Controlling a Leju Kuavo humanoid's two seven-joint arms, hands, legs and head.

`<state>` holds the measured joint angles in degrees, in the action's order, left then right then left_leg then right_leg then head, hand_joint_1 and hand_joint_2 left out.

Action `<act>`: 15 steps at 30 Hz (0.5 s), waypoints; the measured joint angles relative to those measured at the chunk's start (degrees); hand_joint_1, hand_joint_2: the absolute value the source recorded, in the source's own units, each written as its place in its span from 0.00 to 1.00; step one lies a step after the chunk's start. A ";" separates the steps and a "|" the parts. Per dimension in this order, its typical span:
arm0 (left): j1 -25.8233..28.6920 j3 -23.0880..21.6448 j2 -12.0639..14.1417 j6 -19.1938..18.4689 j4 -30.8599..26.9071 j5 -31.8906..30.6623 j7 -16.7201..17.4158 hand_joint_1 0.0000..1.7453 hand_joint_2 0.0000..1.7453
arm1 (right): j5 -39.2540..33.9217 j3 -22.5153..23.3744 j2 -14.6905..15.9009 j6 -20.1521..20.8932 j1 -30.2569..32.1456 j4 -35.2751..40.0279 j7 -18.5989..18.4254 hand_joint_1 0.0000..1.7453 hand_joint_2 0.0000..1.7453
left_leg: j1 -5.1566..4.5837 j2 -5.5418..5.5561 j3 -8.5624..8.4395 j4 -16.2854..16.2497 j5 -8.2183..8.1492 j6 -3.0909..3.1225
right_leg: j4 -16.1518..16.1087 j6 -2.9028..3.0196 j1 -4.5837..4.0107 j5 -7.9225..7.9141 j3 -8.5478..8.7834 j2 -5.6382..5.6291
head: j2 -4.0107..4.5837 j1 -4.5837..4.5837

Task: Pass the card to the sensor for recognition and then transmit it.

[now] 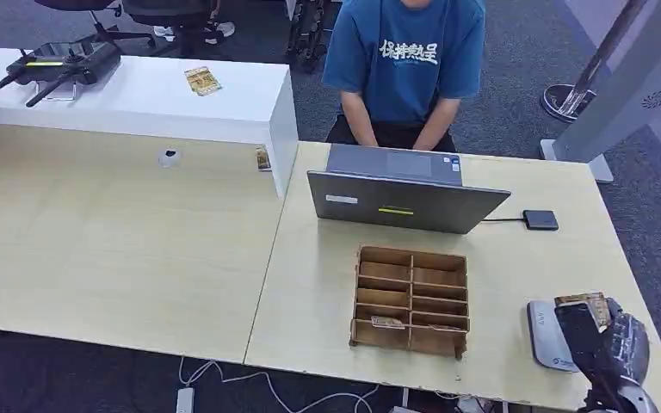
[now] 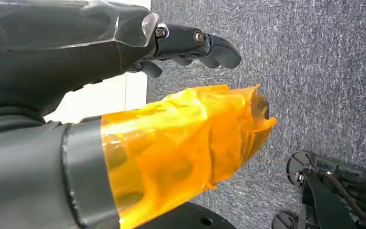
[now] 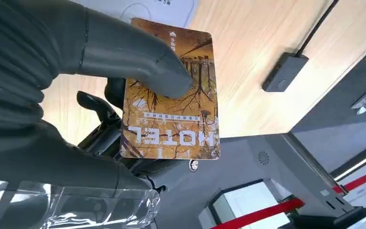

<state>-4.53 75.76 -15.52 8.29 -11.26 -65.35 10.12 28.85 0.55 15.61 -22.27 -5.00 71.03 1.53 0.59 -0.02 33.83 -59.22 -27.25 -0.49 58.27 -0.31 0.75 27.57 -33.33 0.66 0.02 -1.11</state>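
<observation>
Fingers (image 3: 138, 62) of my right hand (image 1: 607, 340) are pinching the hotel card (image 3: 171, 93), thick thumb pressed on its printed face, darker fingers behind it. So I've got the card in hand, low at the right edge of the desk (image 1: 516, 258).

Directly under that hand I see the white sensor pad (image 1: 544, 331), touching or nearly so; I can't tell whether the card is actually lying on it. I judge the card's long axis runs across my fingers. That's the relation I'm working with: the card is over the far end of the sensor, the right hand is the only one near it, and the person (image 1: 404, 64) sits well apart, across the desk behind the laptop (image 1: 404, 202).

My left hand (image 2: 190, 43) hangs off to the side over grey carpet, fingers loosely curled, holding nothing that I can see.

Counting outward: one card in hand, one sensor pad, one wooden divider tray (image 1: 411, 301) with two small cards lying in the near compartments, one in each, one laptop, one dark adapter (image 1: 540, 219) on its cable. Farther left, one card at the foot of the white counter (image 1: 138, 95), and one more on its top.
</observation>
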 joint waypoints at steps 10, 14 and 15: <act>-0.02 0.00 0.00 0.00 0.00 -0.83 0.81 0.00 0.00 | 12.27 -0.44 0.00 -2.01 -0.04 -2.25 -5.82 1.00 1.00 | 0.00 0.00 0.01 0.00 0.00 0.00 | 0.00 0.00 0.00 0.00 0.00 0.00 | 0.00 0.00; -0.02 0.00 0.00 0.00 0.00 -0.83 1.07 0.00 0.00 | 15.27 -0.74 0.00 -2.01 -0.04 -2.97 -7.12 1.00 1.00 | 0.00 0.01 0.01 0.00 0.00 0.00 | 0.00 0.00 0.00 0.00 0.00 0.01 | 0.00 0.00; -0.02 0.00 0.00 0.00 0.00 -0.83 1.09 0.00 0.00 | 16.37 -0.87 0.00 -2.10 -0.03 -3.10 -7.61 1.00 1.00 | 0.00 0.00 0.01 0.00 0.00 0.00 | 0.00 0.00 0.00 0.00 0.00 0.01 | 0.00 0.00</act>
<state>-4.55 75.76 -15.52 8.28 -11.26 -66.18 11.21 45.23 -0.33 15.61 -24.37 -5.03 67.93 -6.08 0.59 -0.02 33.84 -59.22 -27.25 -0.49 58.27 -0.31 0.75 27.57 -33.33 0.67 0.02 -1.11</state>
